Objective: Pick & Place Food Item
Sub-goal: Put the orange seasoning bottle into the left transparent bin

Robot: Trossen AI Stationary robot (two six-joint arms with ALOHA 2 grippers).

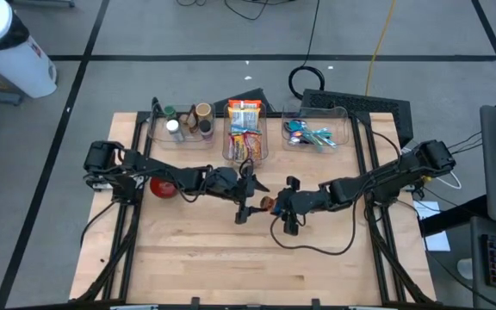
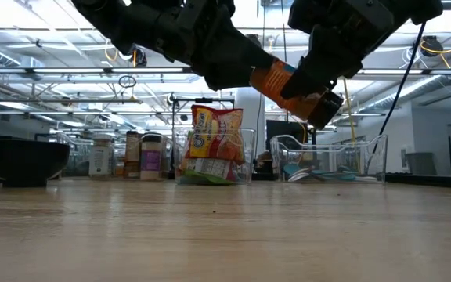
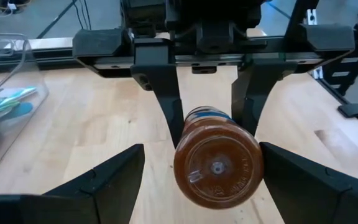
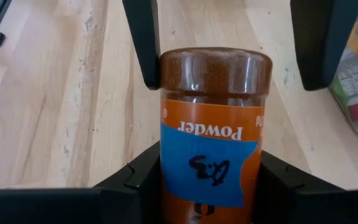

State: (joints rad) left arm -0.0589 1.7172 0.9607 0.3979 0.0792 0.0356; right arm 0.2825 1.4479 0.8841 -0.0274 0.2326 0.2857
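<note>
the spice jar (image 4: 213, 134) sits right in front of my wrist, clenched in my right fingers (image 1: 275, 207) and held in the air above the middle of the desk (image 1: 188, 250). my left fingers (image 3: 219, 180) stand spread on either side of its base, not touching. i judge it stiff, light and smooth, so it could slip; the label band is the best hold. bare desk lies toward the near edge; the bins (image 1: 246, 138) crowd the far side, the red bowl (image 1: 162, 186) sits left.
</note>
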